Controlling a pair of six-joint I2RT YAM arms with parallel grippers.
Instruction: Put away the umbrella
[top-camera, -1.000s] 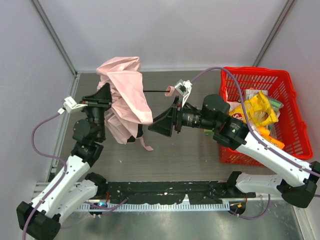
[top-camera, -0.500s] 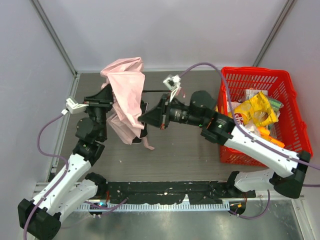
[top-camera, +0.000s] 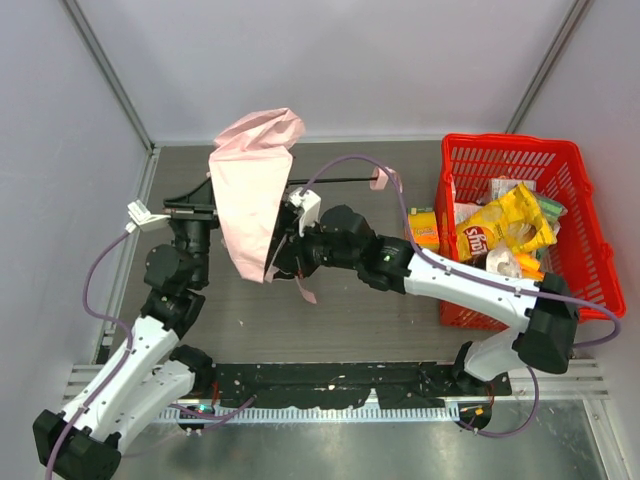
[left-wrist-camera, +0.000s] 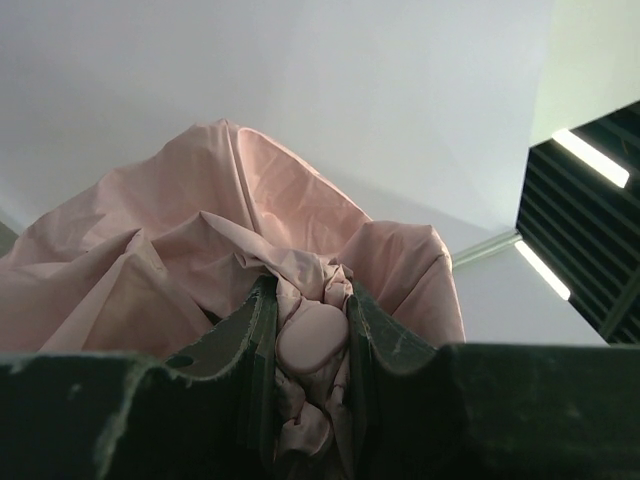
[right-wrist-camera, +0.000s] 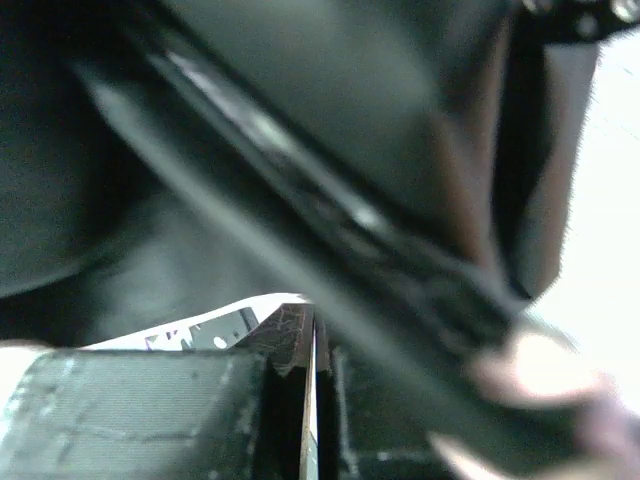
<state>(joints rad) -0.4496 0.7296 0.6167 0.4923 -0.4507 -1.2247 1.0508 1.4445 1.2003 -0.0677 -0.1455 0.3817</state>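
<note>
Overhead and wrist views of the two-arm rig. The umbrella (top-camera: 252, 195), partly collapsed, is held up off the grey surface (top-camera: 370, 315) at left of centre, its pale pink canopy draped downward between the two arms. A thin dark shaft (top-camera: 330, 182) runs from the canopy towards the basket and ends in a small pink tip (top-camera: 381, 180), and a narrow pink strap (top-camera: 301, 290) hangs below the fabric. The left gripper (left-wrist-camera: 312, 340) is clamped on a rounded pink cap amid bunched fabric at the canopy's end. The right gripper (top-camera: 281, 246) sits against the lower edge of the canopy, partly hidden by it. In the blurred right wrist view its jaws are drawn almost together with only a sliver between them, and whether anything is pinched there cannot be told. A red plastic basket (top-camera: 510, 148) stands at the right edge of the surface, well apart from the umbrella. It holds a yellow crisp bag (top-camera: 510, 225) on top, a green packet (top-camera: 552, 210) behind it and an orange item (top-camera: 541, 277) nearer the front. A yellow-green box (top-camera: 421, 224) lies at the basket's left wall; inside or outside cannot be told.
</note>
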